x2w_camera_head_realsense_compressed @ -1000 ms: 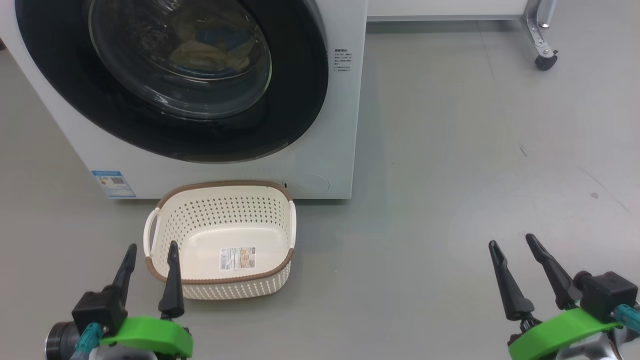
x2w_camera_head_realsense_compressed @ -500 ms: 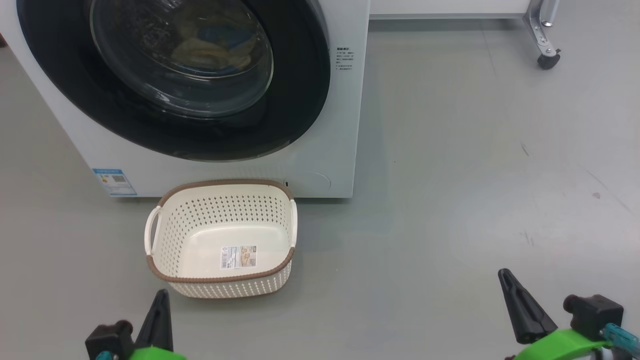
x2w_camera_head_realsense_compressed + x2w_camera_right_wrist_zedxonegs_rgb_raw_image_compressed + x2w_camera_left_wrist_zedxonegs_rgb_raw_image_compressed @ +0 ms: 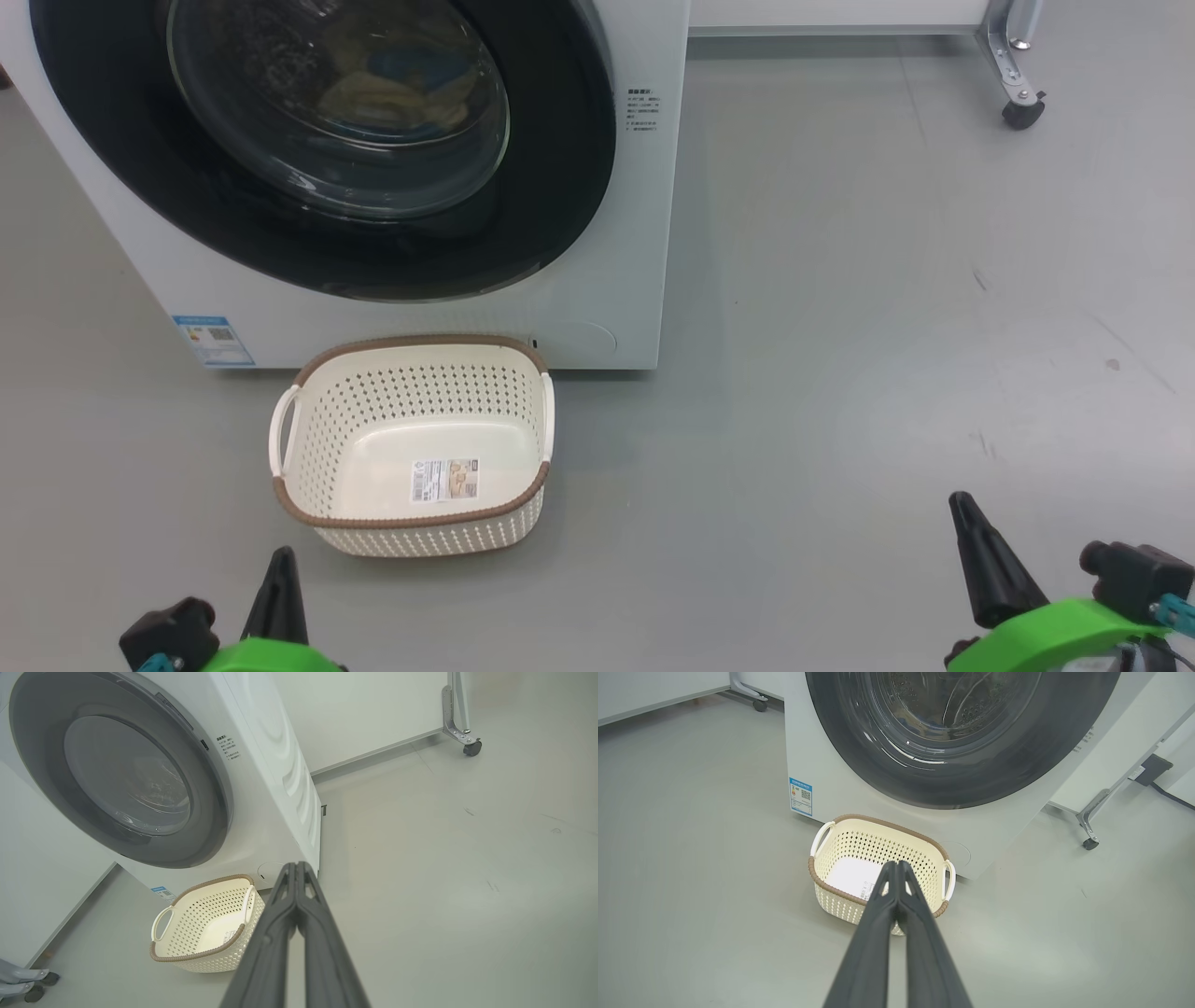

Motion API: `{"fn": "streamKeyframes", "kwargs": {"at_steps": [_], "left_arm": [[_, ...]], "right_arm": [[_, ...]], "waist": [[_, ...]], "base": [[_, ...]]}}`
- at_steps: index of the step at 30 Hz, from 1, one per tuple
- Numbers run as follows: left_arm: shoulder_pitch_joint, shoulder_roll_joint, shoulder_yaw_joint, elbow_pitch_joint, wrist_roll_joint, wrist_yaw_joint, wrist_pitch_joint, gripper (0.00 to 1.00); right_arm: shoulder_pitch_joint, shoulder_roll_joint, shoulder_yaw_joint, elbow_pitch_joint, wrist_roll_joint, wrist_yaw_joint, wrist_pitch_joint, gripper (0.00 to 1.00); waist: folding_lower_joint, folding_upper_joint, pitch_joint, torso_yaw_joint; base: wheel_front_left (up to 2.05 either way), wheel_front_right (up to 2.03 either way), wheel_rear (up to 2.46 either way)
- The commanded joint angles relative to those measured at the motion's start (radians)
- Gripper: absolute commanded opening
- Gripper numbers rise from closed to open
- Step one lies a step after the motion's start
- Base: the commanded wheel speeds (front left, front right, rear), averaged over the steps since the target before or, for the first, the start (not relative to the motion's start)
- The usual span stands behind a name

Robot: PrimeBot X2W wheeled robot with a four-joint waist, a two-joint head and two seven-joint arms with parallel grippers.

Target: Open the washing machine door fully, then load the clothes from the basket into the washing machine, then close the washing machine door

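Observation:
The washing machine (image 3: 616, 280) stands ahead with its black-rimmed door (image 3: 560, 187) shut against its front. Through the glass I see yellow and blue clothes (image 3: 401, 84) inside the drum. The cream basket (image 3: 411, 448) sits on the floor before the machine, holding nothing but the label on its bottom. My left gripper (image 3: 280, 560) is low at the left, short of the basket, and my right gripper (image 3: 966, 513) is low at the right over bare floor. Both are shut with nothing held; each wrist view shows the fingers (image 3: 896, 891) (image 3: 294, 886) pressed together.
Grey floor stretches wide to the right of the machine (image 3: 887, 327). A metal frame leg on a caster (image 3: 1018, 112) stands at the far right. More caster feet (image 3: 28, 984) show at the lower left of the right wrist view.
Both grippers went from open to shut and drew back toward me, lower in the head view. Basket, door and clothes stayed put.

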Motion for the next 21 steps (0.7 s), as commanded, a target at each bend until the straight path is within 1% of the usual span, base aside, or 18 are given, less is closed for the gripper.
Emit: {"fn": "streamKeyframes", "kwargs": {"at_steps": [1, 21], "left_arm": [[-0.05, 0.006, 0.024, -0.035, -0.027, -0.005, 0.006, 0.0], [-0.06, -0.01, 0.07, -0.041, -0.238, -0.023, 0.058, 0.0]], "right_arm": [[-0.048, -0.02, -0.002, -0.026, 0.033, 0.001, 0.007, 0.0], [-0.089, -0.029, -0.005, 0.005, 0.271, 0.001, 0.036, 0.0]], "waist": [[0.0, 0.0, 0.0, 0.0], [0.0, 0.0, 0.0, -0.002]], "base": [[0.0, 0.0, 0.0], [0.0, 0.0, 0.0]]}}
